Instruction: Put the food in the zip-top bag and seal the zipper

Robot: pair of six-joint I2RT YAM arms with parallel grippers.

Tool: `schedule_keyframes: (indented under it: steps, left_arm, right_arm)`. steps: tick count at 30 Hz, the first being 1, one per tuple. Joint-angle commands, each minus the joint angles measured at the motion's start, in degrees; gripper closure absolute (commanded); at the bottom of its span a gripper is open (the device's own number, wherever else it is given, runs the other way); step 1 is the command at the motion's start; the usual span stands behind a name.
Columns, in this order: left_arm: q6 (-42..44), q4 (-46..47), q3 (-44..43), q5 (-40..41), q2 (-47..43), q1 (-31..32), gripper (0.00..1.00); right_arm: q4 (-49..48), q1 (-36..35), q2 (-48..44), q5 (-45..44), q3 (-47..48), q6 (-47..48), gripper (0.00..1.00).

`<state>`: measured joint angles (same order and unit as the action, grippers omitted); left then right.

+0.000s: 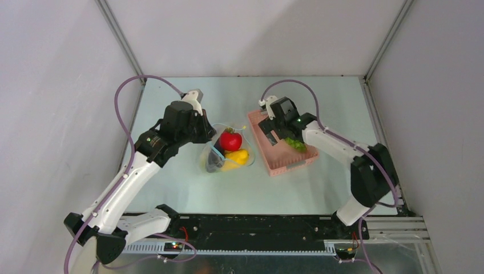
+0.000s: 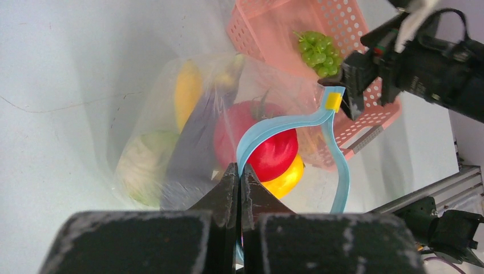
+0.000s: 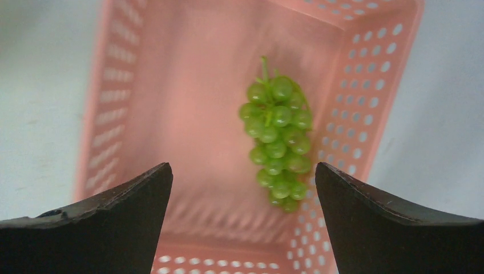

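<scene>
The clear zip-top bag (image 1: 220, 149) lies mid-table with its mouth held open. Inside it are a red round fruit (image 2: 274, 149), a yellow piece (image 2: 286, 178), a banana (image 2: 188, 91), a pale green cabbage (image 2: 145, 166) and a dark purple piece (image 2: 191, 162). My left gripper (image 2: 240, 171) is shut on the light blue zipper (image 2: 288, 124) strip and holds the mouth up. The green grapes (image 3: 278, 132) lie alone in the pink basket (image 3: 171, 103). My right gripper (image 3: 242, 177) is open above the basket, the grapes just right of the middle between its fingers.
The pink basket (image 1: 268, 160) stands just right of the bag, at an angle. The enclosure's grey walls stand left, right and behind. A black rail runs along the near table edge (image 1: 251, 225).
</scene>
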<state>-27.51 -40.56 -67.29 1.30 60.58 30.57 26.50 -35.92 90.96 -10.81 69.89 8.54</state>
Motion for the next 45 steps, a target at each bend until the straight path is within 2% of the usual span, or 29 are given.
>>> schedule_keyframes:
  steps: [1, 4, 7, 23, 27, 29, 30, 31, 33, 35, 39, 45]
  left_arm:
    - [0.0, 2.5, -0.5, 0.5, -1.9, -0.3, 0.99]
    - [0.2, 2.7, -0.4, 0.8, -2.2, -0.3, 0.99]
    - [0.2, 2.5, -0.5, 0.9, -1.9, -0.3, 0.99]
    - [0.2, 2.6, -0.4, 0.4, -1.6, -0.3, 0.99]
    - [0.1, 2.7, -0.4, 0.3, -1.5, -0.3, 0.99]
    - [0.2, 2.6, -0.5, 0.1, -1.5, -0.3, 0.99]
    - [0.2, 2.6, -0.5, 0.1, -1.5, -0.3, 0.99]
    - [0.2, 2.6, -0.5, 0.1, -1.5, -0.3, 0.99]
    - [0.2, 2.6, -0.5, 0.0, -1.5, -0.3, 0.99]
    - [0.2, 2.6, -0.4, -0.1, -1.4, -0.3, 0.99]
    - [0.2, 2.6, -0.5, 0.0, -1.3, -0.3, 0.99]
    - [0.1, 2.7, -0.5, 0.0, -1.2, -0.3, 0.99]
  right_arm:
    - [2.5, 1.8, 5.5, -7.6, 5.8, 8.8, 0.01]
    - [3.4, 3.0, 10.4, -9.0, 7.5, 9.7, 0.06]
    - [4.8, 4.8, 13.5, -5.6, 9.3, 8.1, 0.12]
    - [2.2, 8.5, 22.2, 5.4, 9.6, 1.4, 0.22]
    - [2.7, 9.8, 24.0, 8.6, 10.7, -0.4, 0.27]
    - [3.1, 10.0, 24.1, 8.6, 10.9, -0.8, 0.34]
    - [3.1, 10.2, 23.9, 8.6, 10.9, -0.9, 0.45]
    - [3.1, 10.3, 23.3, 8.5, 11.0, -1.3, 0.52]
    - [2.8, 10.5, 21.7, 8.4, 11.0, -2.2, 0.76]
    - [2.6, 10.6, 19.3, 8.1, 10.9, -3.7, 0.85]
    - [2.5, 10.4, 12.4, 8.2, 10.6, -7.6, 0.94]
    - [-4.0, 7.8, -4.5, 13.0, 5.0, -15.7, 0.98]
